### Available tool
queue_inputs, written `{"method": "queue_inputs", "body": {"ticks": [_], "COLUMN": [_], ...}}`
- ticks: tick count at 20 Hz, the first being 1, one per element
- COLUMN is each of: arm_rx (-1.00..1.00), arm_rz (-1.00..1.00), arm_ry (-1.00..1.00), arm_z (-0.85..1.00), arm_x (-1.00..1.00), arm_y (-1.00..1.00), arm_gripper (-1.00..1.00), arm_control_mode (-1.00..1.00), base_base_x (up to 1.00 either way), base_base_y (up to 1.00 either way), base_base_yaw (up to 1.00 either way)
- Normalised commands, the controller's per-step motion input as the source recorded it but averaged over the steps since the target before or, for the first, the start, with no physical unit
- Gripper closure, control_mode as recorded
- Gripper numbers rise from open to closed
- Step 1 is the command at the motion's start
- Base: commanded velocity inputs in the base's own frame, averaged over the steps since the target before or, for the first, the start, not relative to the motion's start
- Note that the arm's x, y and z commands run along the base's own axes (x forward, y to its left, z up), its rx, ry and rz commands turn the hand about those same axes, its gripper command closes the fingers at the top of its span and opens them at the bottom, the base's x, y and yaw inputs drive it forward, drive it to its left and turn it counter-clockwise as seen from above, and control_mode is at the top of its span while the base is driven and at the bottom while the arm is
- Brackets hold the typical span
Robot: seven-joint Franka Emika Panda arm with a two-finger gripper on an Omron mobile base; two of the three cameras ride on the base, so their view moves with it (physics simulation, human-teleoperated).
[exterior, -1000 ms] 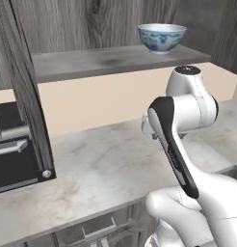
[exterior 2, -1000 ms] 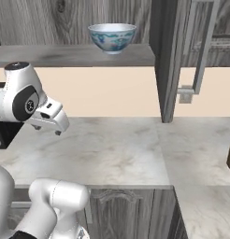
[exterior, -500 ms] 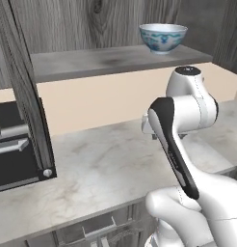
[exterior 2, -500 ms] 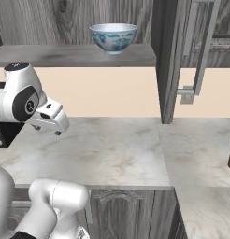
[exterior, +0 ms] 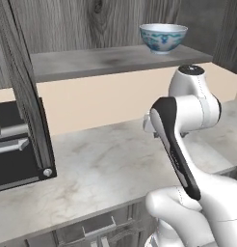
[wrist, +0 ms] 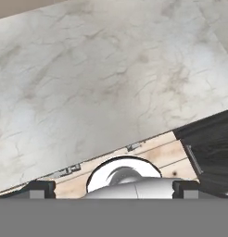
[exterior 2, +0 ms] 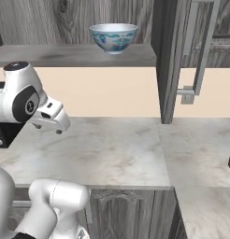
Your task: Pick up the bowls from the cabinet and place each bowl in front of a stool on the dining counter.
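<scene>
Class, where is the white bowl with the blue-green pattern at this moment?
The patterned bowl stands upright on the grey cabinet shelf, toward its right end in both base views, near the open cabinet door.

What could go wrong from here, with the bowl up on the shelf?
1. The white bowl sits near the shelf front edge; a clumsy approach might knock it off.
2. The open cabinet door hangs close beside the bowl, so the arm could clip it.
3. The open pincer points down at the counter, so a big reorientation is needed.

End effector (wrist: 114, 189) wide apart (nothing held)
</scene>
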Motion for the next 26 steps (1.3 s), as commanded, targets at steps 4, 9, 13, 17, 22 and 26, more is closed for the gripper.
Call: {"method": "queue_inputs", "body": {"ticks": [4, 9, 13, 17, 22, 26], "arm_rx": [-0.02, -0.20, -0.27, -0.24, -0.24, -0.14], "arm_rz": [0.02, 0.07, 0.07, 0.18, 0.27, 0.17], "arm_ry": [-0.17, -0.06, -0.10, -0.10, -0.05, 0.08], "arm_z": [0.33, 0.38, 0.52, 0.65, 0.52, 0.54], "arm_x": [0.00, -0.37, -0.61, -0.13, 0.15, 0.85], "arm_y": [-0.13, -0.28, -0.19, -0.37, -0.42, -0.08], "arm_gripper": [-1.00, -1.00, -1.00, -1.00, -1.00, -1.00], "arm_control_mode": [-1.00, -1.00, -1.00, -1.00, -1.00, -1.00], "base_base_x": [0.00, 0.00, 0.00, 0.00, 0.00, 0.00], "base_base_y": [0.00, 0.00, 0.00, 0.00, 0.00, 0.00], "base_base_yaw": [0.00, 0.00, 0.00, 0.00, 0.00, 0.00]}}
